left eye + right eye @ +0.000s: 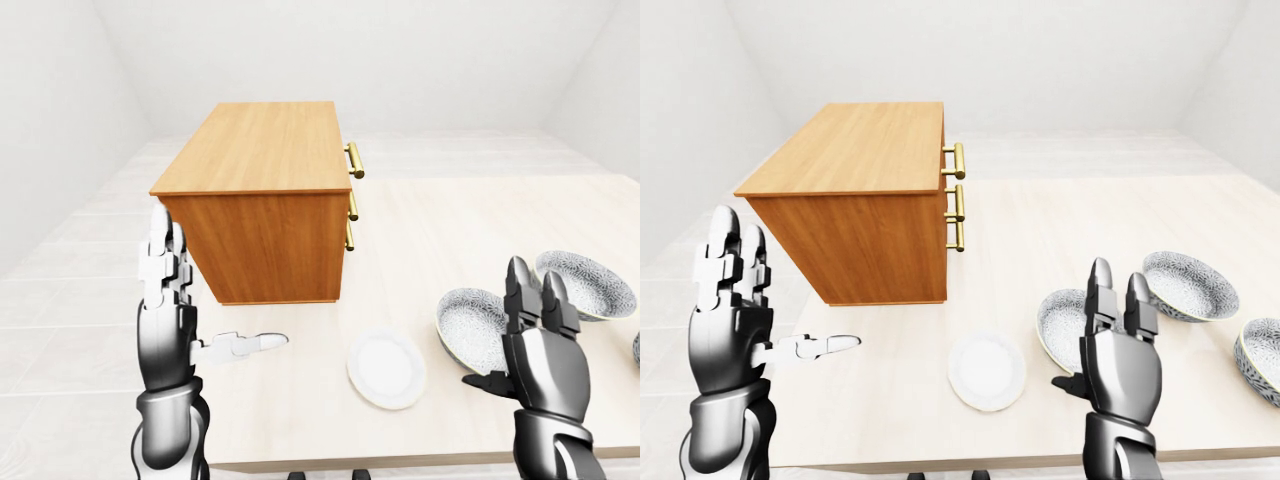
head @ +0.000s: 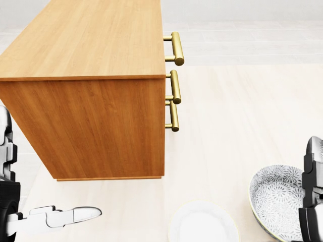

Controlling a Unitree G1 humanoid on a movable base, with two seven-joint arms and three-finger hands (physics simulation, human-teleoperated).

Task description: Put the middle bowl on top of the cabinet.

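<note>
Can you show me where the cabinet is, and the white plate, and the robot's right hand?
cabinet (image 1: pixel 262 145): left-eye view, on its wooden top.
white plate (image 1: pixel 386 368): left-eye view, on its middle.
right hand (image 1: pixel 1120 375): right-eye view, on its palm's back.

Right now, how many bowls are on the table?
3. One sits partly behind the right hand, one lies further right, and one is cut off at the right edge. More may be out of view.

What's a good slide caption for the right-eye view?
Both hands, left and right, raised open over a table with a wooden cabinet, a white plate and three patterned bowls.
</note>
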